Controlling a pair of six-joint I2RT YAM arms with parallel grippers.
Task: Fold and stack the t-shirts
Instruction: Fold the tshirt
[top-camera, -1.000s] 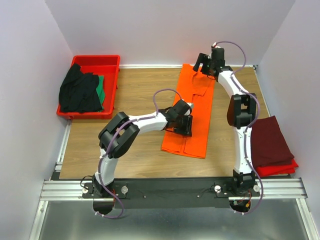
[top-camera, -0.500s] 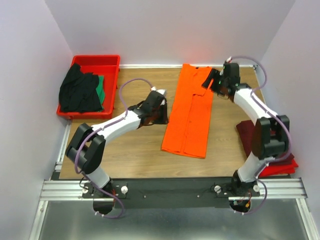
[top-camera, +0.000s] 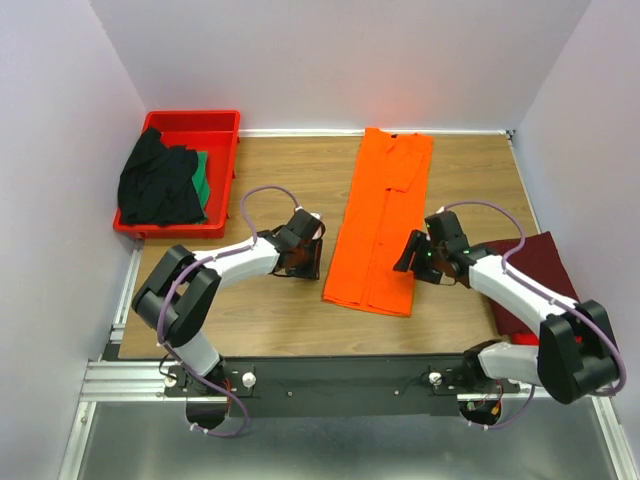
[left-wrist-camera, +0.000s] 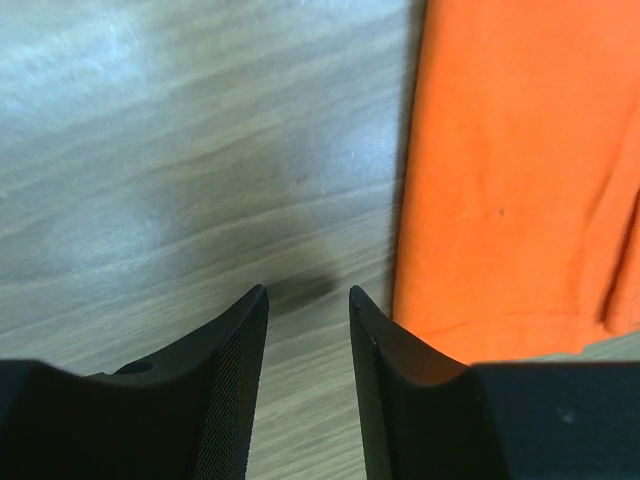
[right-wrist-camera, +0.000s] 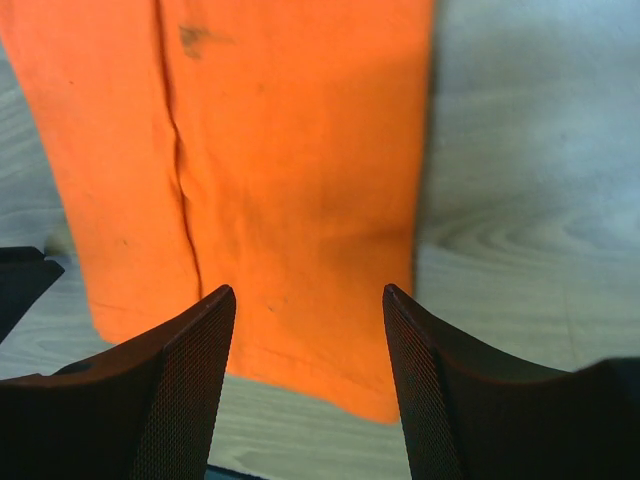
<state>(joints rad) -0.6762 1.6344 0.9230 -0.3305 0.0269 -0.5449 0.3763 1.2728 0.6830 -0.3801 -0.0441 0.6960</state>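
Note:
The orange t-shirt lies folded into a long narrow strip on the wooden table, running from the back edge toward me. My left gripper is open and empty, low over bare wood just left of the shirt's near left edge. My right gripper is open and empty, just right of the strip, with the shirt's near right corner under its jaws. The maroon t-shirt lies folded at the right table edge. The black t-shirt and the green t-shirt lie heaped in the tray.
The red plastic tray stands at the back left corner. A bright red layer shows under the maroon shirt. White walls close in the back and sides. A metal rail runs along the near edge.
Both arms have moved, only the right one down toward the near end of the orange strip: the left gripper came off the shirt to its left side, and the right gripper came from the collar end to the near right corner.

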